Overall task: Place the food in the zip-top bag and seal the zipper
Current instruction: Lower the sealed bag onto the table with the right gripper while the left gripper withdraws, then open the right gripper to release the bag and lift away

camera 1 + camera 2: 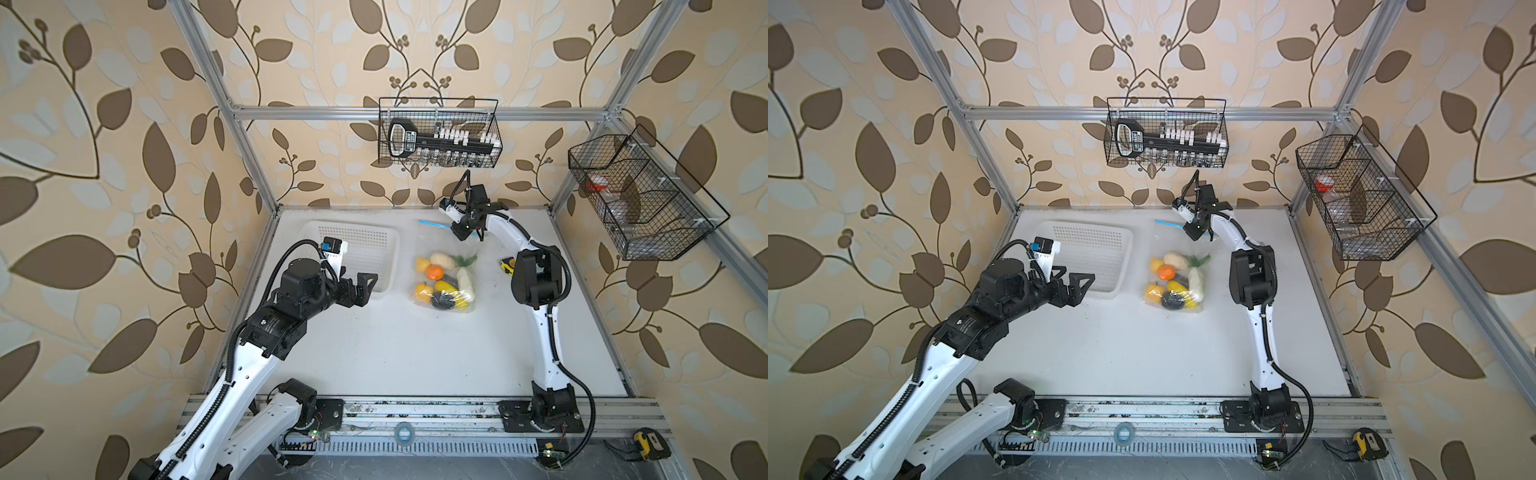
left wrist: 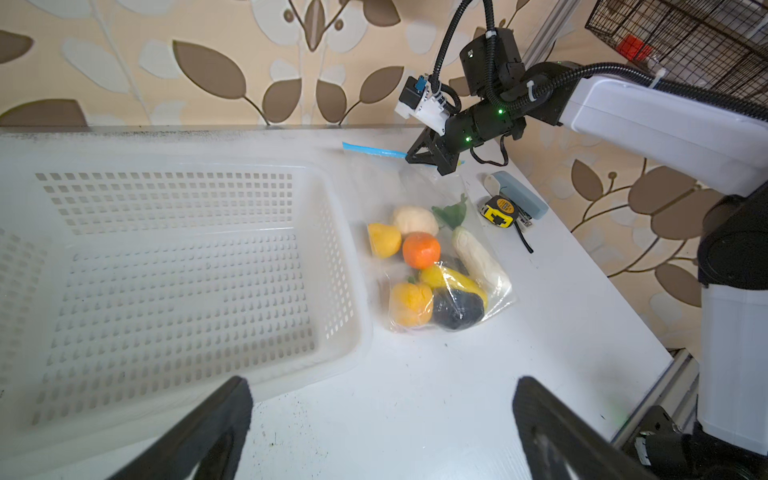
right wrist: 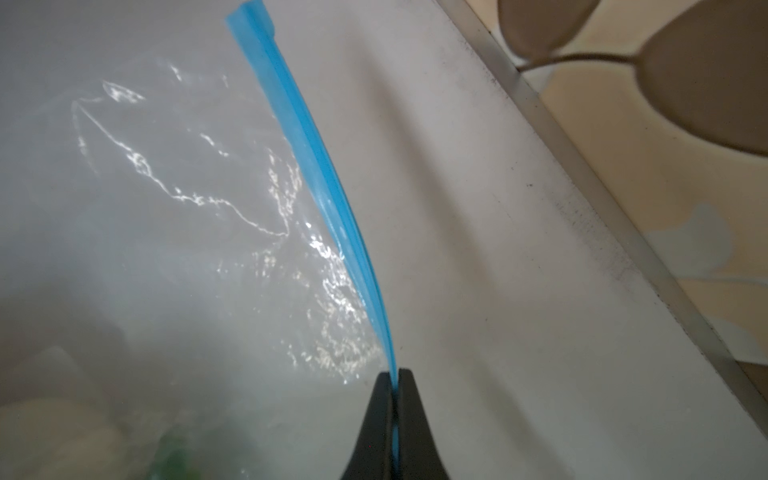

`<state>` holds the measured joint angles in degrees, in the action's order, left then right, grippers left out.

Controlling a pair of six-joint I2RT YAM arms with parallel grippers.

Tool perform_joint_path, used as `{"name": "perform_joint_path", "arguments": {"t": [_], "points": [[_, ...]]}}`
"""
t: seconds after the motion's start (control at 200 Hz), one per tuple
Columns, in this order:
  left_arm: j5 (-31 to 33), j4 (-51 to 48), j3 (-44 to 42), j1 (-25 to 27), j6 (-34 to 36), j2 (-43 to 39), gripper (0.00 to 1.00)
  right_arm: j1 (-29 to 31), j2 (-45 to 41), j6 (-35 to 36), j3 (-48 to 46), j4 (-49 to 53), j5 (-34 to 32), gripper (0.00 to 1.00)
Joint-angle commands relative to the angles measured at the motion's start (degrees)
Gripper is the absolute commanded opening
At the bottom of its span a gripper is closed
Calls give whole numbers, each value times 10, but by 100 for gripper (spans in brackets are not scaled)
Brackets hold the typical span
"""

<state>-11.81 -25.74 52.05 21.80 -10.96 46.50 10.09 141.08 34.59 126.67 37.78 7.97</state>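
The zip-top bag [image 1: 437, 243] is laid flat on the tabletop [image 1: 415, 353], near the middle of the far edge, with its mouth turned toward that edge. The food [image 1: 444, 282] is gathered inside it, in the half toward the near edge; an orange [image 2: 420, 250], a dark eggplant [image 2: 457, 309] and a pale long vegetable [image 2: 478, 259] can be told through the plastic. The zipper [image 3: 307, 145] is lifted a little off the surface partway along, where it is pinched between the pressed-together fingers of the right gripper [image 3: 395, 376]. The right arm is raised from the near right part of the tabletop, bent at the elbow, and its wrist is turned down toward the far edge. The left gripper [image 1: 366, 287] is kept in the air with its fingers spread wide and nothing between them, above the near rim of a white perforated basket [image 1: 353, 226], which is placed in the far left corner. A yellow tape measure [image 2: 498, 211] and a pale blue object [image 2: 524, 198] are seen close to the right edge. The tabletop is enclosed by an aluminium frame [image 1: 415, 113] on which two black wire baskets [image 1: 440, 133] are hung, and the walls are covered with wallpaper [image 1: 104, 166] of brown leaves.
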Motion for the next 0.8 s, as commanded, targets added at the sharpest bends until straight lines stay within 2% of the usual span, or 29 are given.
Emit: {"name": "perform_joint_path", "arguments": {"t": [0.0, 0.17, 0.23, 0.275, 0.375, 0.45, 0.505, 0.625, 0.795], "points": [[-14, 43, -6, 2, -8, 4, 99, 1, 6, 11, 12, -57, 4, 0], [-16, 54, -9, 2, -10, 17, 99, 1, 8, 13, -13, -110, 7, 0], [-15, 55, -9, 2, -8, 18, 99, 1, 10, 13, -16, -119, 3, 8], [-14, 55, -9, 2, -7, 18, 99, 1, 12, 13, -15, -123, 0, 19], [-6, 54, -10, 2, -2, 15, 99, 1, 8, 11, -15, -126, 0, 25], [4, 48, -8, 2, 3, 15, 99, 0, -3, 5, -18, -133, 2, 44], [16, 42, -8, 2, 6, 13, 99, 0, -13, -4, -20, -142, 0, 51], [47, 32, -5, 2, 10, 4, 99, 1, -40, -17, -24, -145, 6, 60], [86, 1, 10, 2, 8, 11, 99, 2, -102, -44, -74, -176, 13, 66]]}}
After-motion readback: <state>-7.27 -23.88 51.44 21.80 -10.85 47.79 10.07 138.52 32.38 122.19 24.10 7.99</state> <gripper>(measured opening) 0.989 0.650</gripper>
